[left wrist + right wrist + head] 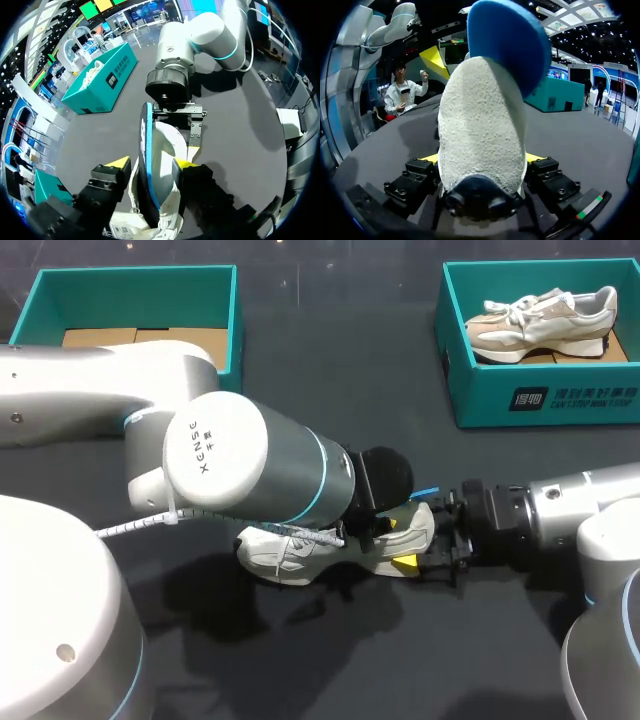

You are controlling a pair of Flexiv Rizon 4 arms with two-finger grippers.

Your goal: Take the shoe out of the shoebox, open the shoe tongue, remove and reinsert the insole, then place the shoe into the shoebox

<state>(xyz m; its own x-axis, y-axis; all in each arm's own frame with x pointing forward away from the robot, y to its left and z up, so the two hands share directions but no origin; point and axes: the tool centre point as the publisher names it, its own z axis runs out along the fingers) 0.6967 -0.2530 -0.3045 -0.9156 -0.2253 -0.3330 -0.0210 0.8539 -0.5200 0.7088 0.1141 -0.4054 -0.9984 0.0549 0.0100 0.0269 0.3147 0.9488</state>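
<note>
A white and beige shoe (290, 552) stands upright on the dark table, heel towards my right arm. My right gripper (443, 535) is shut on the heel; in the right wrist view the fuzzy heel (480, 135) fills the space between its fingers (482, 159). A blue insole (425, 492) sticks up out of the shoe's opening (507, 45). My left gripper (380, 505) comes in over the shoe. In the left wrist view its yellow tips (151, 163) straddle the insole's edge (144, 145) and the shoe's collar (167, 145), open, with a gap on one side.
An empty teal shoebox (135, 280) stands at the back left. Another teal shoebox (560, 400) at the back right holds a second shoe (545, 315). My left arm's large wrist (240, 465) hangs over the middle of the table.
</note>
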